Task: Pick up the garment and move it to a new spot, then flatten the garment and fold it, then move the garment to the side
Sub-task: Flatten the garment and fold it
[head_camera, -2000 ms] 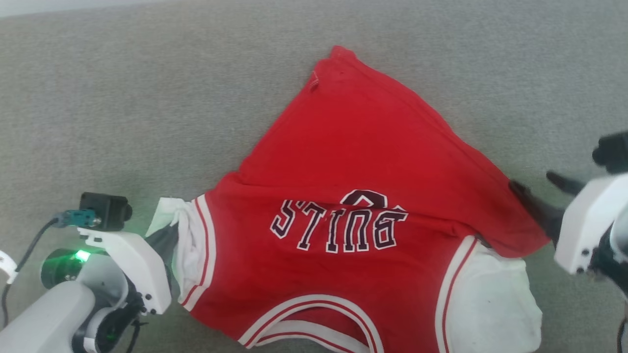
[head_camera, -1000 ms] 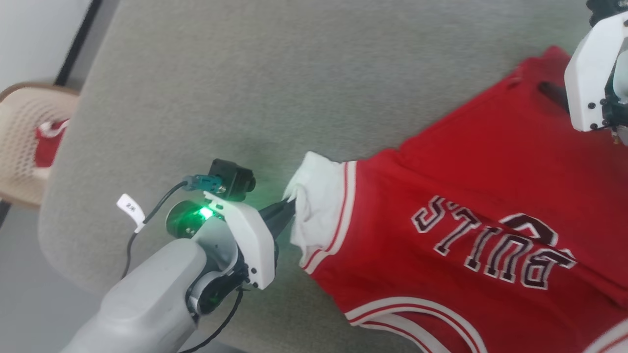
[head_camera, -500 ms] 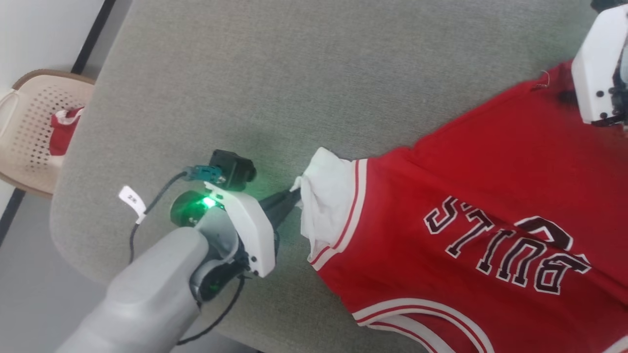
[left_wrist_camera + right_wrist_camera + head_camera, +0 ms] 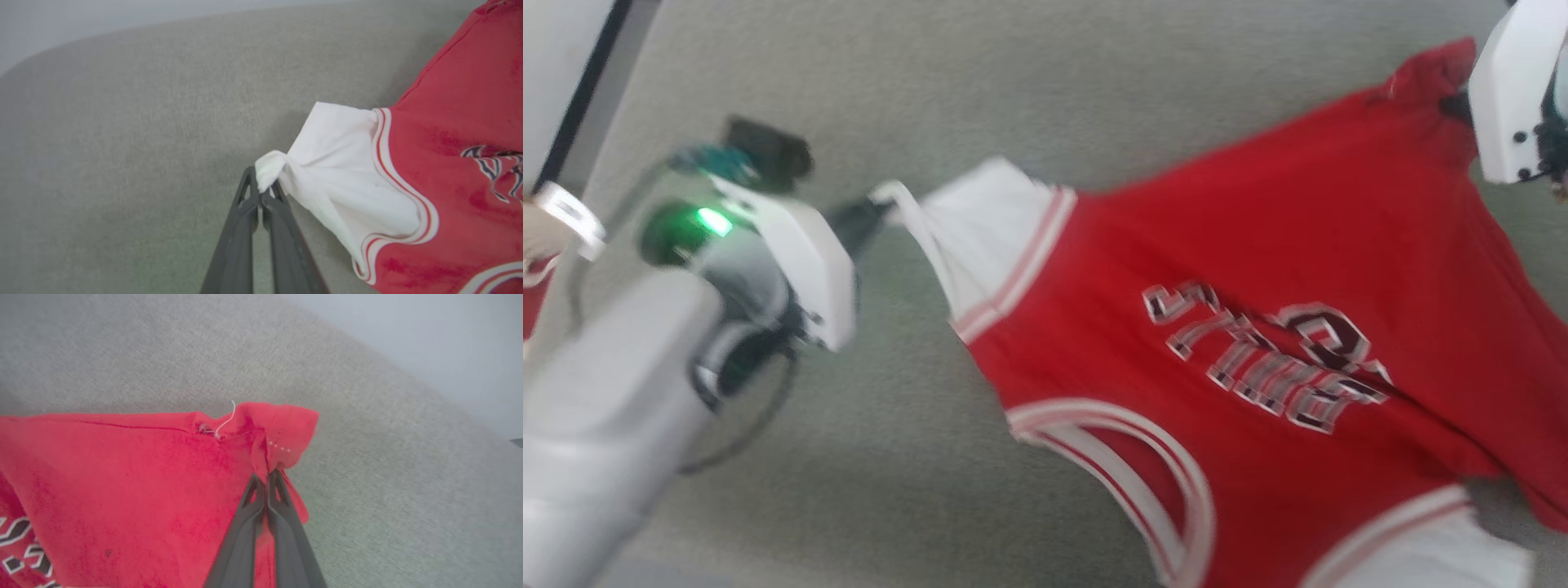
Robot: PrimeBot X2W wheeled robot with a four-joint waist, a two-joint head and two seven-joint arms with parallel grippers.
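Observation:
The garment (image 4: 1241,269) is a bright-red shirt with white sleeves and dark lettering, stretched across the grey cushion between my two arms. My left gripper (image 4: 878,214) is shut on the tip of its white sleeve (image 4: 327,163), pinched between the dark fingers (image 4: 261,192). My right gripper (image 4: 267,473) is shut on a bunched red hem corner (image 4: 282,428). In the head view that corner (image 4: 1437,73) lies at the upper right beside the white wrist housing (image 4: 1507,98), which hides the fingertips.
The grey upholstered surface (image 4: 980,90) runs all around the shirt, with open room to the left and behind. Its rounded edge meets a dark strip and pale floor (image 4: 556,73) at the upper left. A pale wall (image 4: 429,339) rises beyond the far edge.
My right gripper closed from open onto the red hem corner. The left arm has pulled the white sleeve up and to the left, stretching the shirt. The head camera has shifted and blurred.

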